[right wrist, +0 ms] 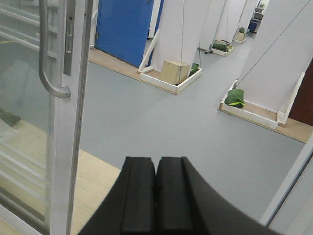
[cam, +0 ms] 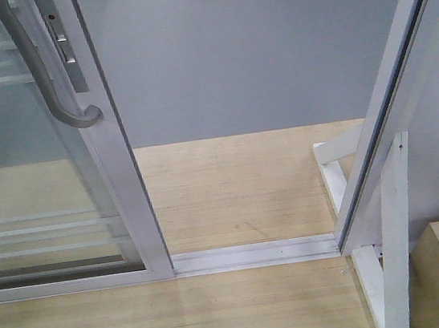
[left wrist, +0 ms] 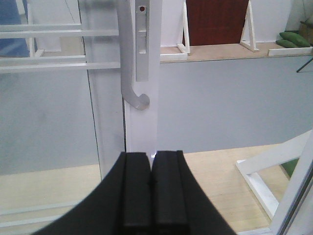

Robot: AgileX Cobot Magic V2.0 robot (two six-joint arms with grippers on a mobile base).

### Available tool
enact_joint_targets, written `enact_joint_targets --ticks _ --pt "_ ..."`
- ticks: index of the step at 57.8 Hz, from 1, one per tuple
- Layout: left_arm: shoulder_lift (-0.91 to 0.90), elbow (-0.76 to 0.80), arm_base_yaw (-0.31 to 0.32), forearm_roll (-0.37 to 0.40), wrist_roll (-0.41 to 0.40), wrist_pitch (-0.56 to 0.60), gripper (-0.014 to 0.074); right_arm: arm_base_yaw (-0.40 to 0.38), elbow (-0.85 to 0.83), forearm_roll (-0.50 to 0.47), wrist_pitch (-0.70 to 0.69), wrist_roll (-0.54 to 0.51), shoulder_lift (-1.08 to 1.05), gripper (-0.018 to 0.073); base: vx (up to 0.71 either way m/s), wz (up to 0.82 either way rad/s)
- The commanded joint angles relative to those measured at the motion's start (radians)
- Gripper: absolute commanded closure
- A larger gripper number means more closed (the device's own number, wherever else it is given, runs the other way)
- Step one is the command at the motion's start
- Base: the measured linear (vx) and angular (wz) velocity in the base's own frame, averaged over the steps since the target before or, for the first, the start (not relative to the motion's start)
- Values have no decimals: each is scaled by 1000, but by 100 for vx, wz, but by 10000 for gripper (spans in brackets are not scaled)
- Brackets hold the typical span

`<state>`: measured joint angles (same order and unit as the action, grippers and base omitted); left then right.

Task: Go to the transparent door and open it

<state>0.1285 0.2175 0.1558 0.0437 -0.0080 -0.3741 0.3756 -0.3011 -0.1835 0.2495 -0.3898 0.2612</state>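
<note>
The transparent door (cam: 119, 169) stands at the left, a glass panel in a white frame with thin horizontal bars. Its curved grey handle (cam: 45, 78) and lock plate (cam: 65, 47) sit on the frame's right stile. An open gap lies between this stile and the white frame on the right (cam: 389, 101). My left gripper (left wrist: 152, 157) is shut on nothing, just in front of the door stile (left wrist: 142, 122) and below the handle (left wrist: 128, 73). My right gripper (right wrist: 156, 162) is also shut and empty, right of the door stile (right wrist: 66, 147) and the handle (right wrist: 46, 73), facing the gap.
A floor track (cam: 252, 254) crosses the wooden platform in the gap. A white diagonal brace (cam: 390, 230) props the right frame. Grey floor (cam: 230, 57) lies beyond. A cardboard box (right wrist: 175, 72) and green bags (right wrist: 234, 97) sit by white partitions farther off.
</note>
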Motion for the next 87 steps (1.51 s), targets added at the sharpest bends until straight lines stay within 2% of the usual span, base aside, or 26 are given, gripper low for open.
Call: enact_joint_targets --ticks 1,22,31,34,40,45,87 --pt "9 30 5 10 1 74 596 -2 -30 0 -75 -2 9 559 0 0" --pt "-14 27 5 0 8 65 596 -2 -30 0 -74 -2 9 559 0 0" --pt "-116 -106 5 -13 8 79 596 -2 -30 0 -75 -2 9 559 0 0" --pt "-159 -178 5 2 0 112 596 -2 -30 0 -75 -2 9 559 0 0" --pt "-154 -284 5 48 -2 255 596 -2 -30 0 -75 -2 9 559 0 0" --pt "-154 -271 5 44 25 224 596 -2 -30 0 -75 -2 9 559 0 0" --pt "-153 -271 5 53 24 223 596 -2 -30 0 -75 -2 9 559 0 0"
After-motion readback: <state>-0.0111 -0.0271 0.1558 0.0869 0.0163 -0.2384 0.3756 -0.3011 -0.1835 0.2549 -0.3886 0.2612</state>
